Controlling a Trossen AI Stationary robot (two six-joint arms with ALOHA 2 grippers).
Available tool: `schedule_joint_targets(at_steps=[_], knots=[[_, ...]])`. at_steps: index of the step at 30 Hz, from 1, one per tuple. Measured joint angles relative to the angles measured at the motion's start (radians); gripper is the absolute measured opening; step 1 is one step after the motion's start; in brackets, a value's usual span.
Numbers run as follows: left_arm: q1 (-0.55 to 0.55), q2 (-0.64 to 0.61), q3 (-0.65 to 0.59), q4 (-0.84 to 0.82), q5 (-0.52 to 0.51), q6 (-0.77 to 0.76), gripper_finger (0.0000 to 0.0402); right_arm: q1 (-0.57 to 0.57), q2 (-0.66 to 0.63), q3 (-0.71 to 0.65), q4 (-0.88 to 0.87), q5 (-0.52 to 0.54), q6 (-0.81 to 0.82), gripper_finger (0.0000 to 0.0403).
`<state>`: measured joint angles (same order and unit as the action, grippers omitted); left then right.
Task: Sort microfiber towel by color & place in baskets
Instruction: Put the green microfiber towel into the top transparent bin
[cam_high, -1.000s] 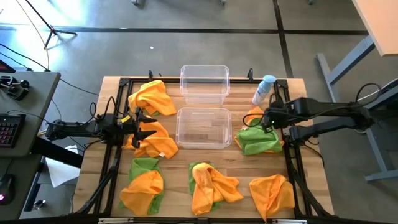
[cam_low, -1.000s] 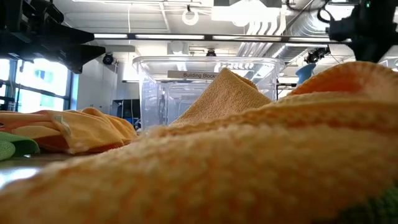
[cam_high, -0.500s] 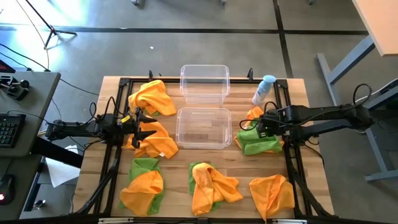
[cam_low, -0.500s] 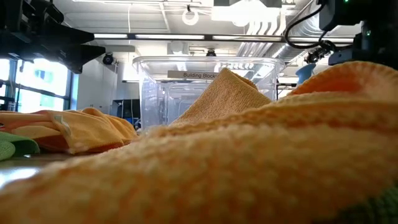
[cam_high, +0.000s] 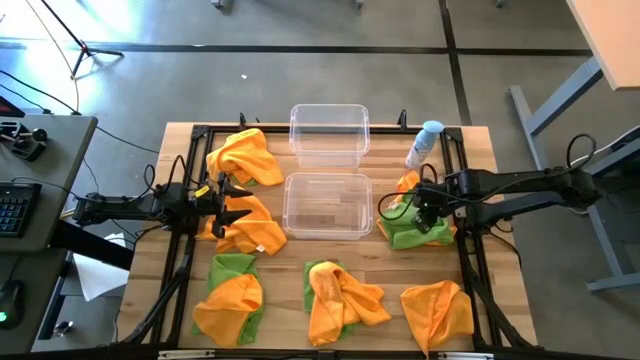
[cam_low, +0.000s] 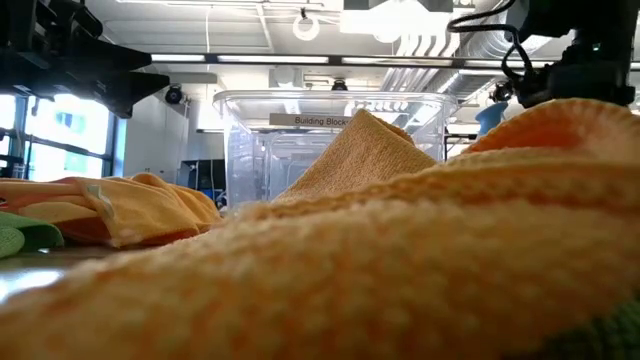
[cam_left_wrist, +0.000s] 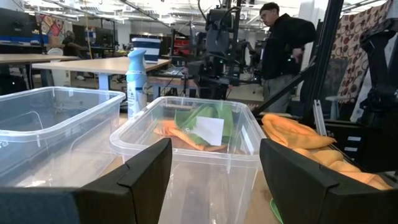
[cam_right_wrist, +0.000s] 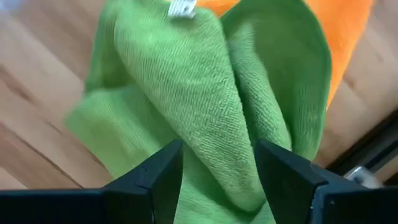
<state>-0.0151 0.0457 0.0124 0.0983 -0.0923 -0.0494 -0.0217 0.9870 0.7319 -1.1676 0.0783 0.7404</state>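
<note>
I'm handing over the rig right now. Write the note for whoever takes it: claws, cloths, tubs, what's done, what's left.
Right claw: open, fingers either side of a fold of the lime green microfiber cloth lying on the table right of the near tub; not yet closed on it.
Left claw: open, waiting over the orange microfiber cloth left of the near tub.
Both clear plastic rectangular tubs, near and far, look empty.
Done: no cloth sorted.
Left: all of them. Orange and green cloths lie along the front edge and at the back left. The pale spray bottle stands back right.
</note>
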Motion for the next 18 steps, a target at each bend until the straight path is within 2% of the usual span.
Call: schedule_joint_targets(at_steps=[5,14,18], knots=[[0.0,0.0,0.0,0.0,0.0,0.0,0.0234,0.0,0.059,0.0,-0.01,-0.004,-0.163,0.0195],[0.0,0.0,0.0,0.0,0.0,0.0,0.0234,0.0,0.168,0.0,-0.002,-0.02,-0.313,0.0194],[0.0,0.0,0.0,0.0,0.0,0.0,0.0234,0.0,0.196,0.0,-0.002,-0.024,-0.351,0.0174]])
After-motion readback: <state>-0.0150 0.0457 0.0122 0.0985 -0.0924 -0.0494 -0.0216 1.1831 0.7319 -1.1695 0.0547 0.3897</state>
